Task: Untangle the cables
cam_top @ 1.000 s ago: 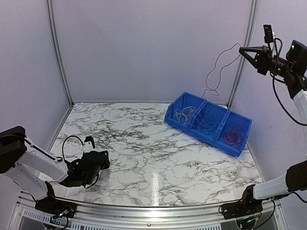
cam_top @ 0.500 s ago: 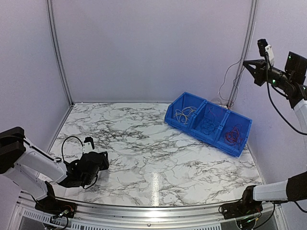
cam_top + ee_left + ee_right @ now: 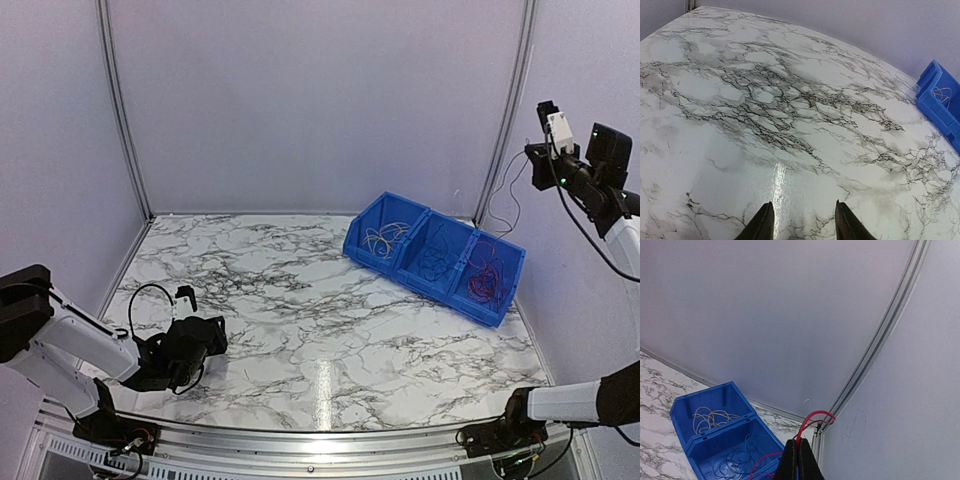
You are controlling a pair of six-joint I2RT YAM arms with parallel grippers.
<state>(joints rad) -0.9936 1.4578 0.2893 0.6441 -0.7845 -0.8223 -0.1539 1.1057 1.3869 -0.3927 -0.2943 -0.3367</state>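
Observation:
High at the back right corner, my right gripper (image 3: 798,441) (image 3: 530,152) is shut on a thin red cable (image 3: 816,415) that loops out above its fingertips. From the gripper the cable dangles toward the blue three-part bin (image 3: 470,305). Inside the bin, the left part holds tan cables (image 3: 385,238) (image 3: 710,417), the middle part dark blue cables (image 3: 435,262) (image 3: 737,460), and the right part red cables (image 3: 485,282). Low over the marble at the near left, my left gripper (image 3: 803,204) (image 3: 210,340) is open with nothing between its fingers.
The bin sits angled at the back right of the marble table (image 3: 300,300), near the wall's corner post (image 3: 880,340). Pale walls close in the back and both sides. An edge of the bin (image 3: 940,100) shows at the far right of the left wrist view.
My right gripper has moved right and a little down toward the back right corner, carrying the cable with it. The left arm has not moved.

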